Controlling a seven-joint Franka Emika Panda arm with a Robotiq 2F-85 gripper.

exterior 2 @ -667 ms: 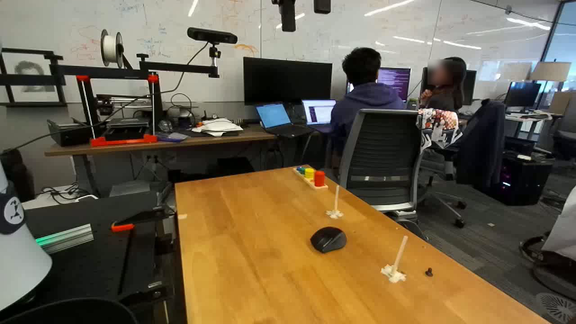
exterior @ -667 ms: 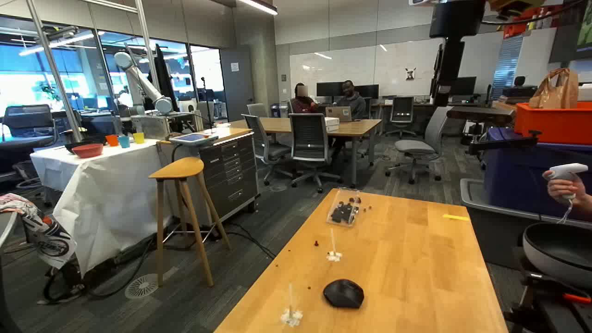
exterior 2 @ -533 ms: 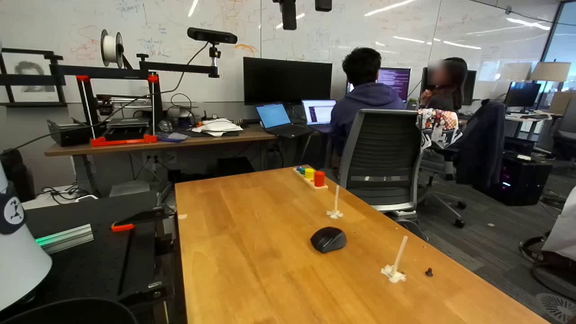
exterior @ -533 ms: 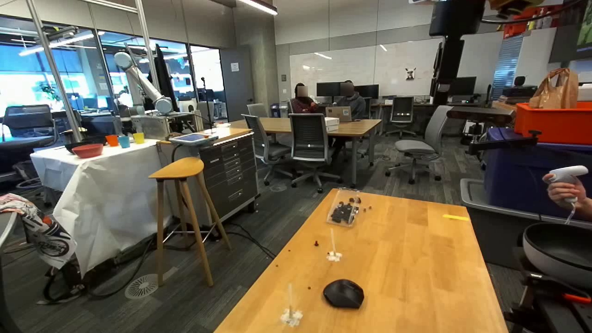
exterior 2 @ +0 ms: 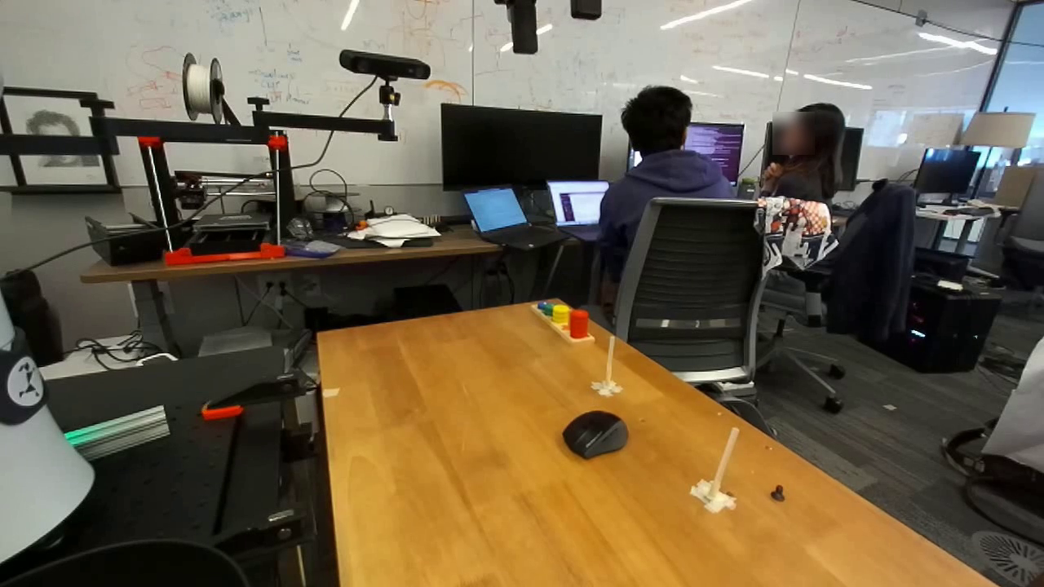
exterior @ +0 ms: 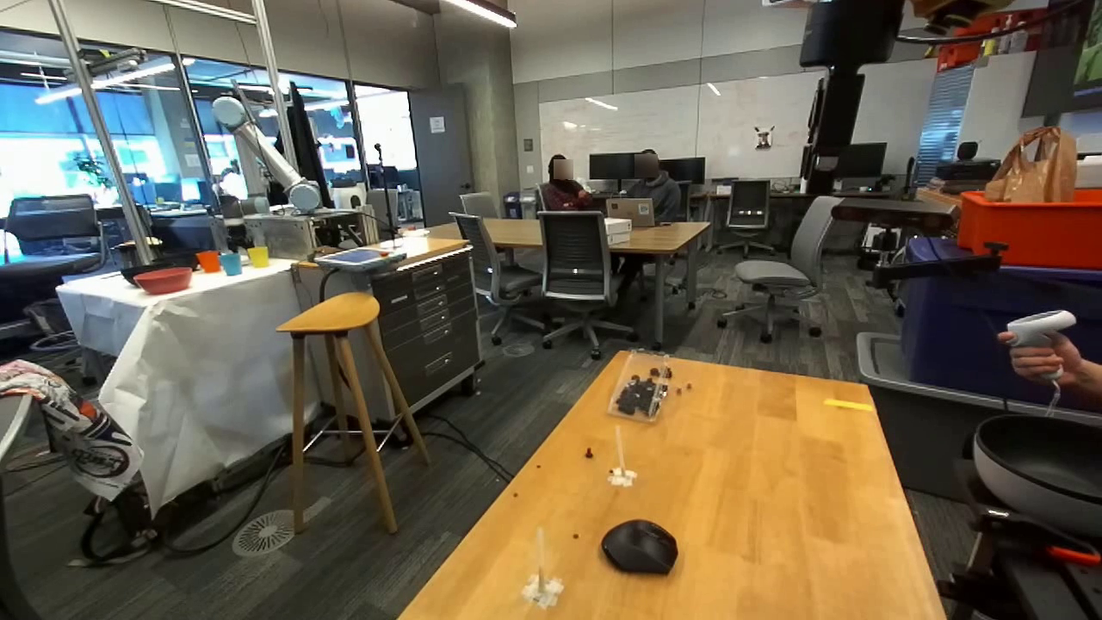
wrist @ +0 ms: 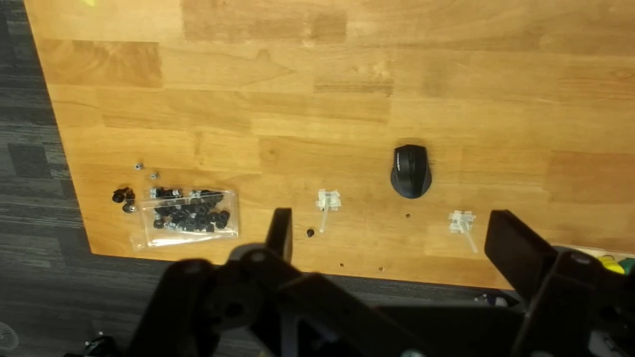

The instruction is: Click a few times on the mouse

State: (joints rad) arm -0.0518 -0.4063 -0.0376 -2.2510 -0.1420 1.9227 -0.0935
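Observation:
The mouse (wrist: 411, 171) is small, black and rounded. It lies on the wooden table (wrist: 322, 114), and shows in both exterior views (exterior: 640, 547) (exterior 2: 595, 434). My gripper (wrist: 389, 218) is open in the wrist view, with nothing between its two dark fingers. In that view the mouse appears above the gap between the fingertips. In an exterior view the fingertips (exterior 2: 555, 28) hang at the top edge, apart and high above the table. The dark gripper (exterior: 824, 176) also hangs at the upper right in an exterior view, well clear of the mouse.
Two thin upright pale sticks (wrist: 325, 215) (wrist: 469, 235) are taped to the table near the mouse. A clear tray (exterior: 639, 398) of small black parts lies at one end. A toy with coloured pegs (exterior 2: 578, 324) stands at the edge. A person's hand holds a white controller (exterior: 1042, 327).
The gripper stays about still. The hand with the white controller has shifted a little left. The mouse has not moved.

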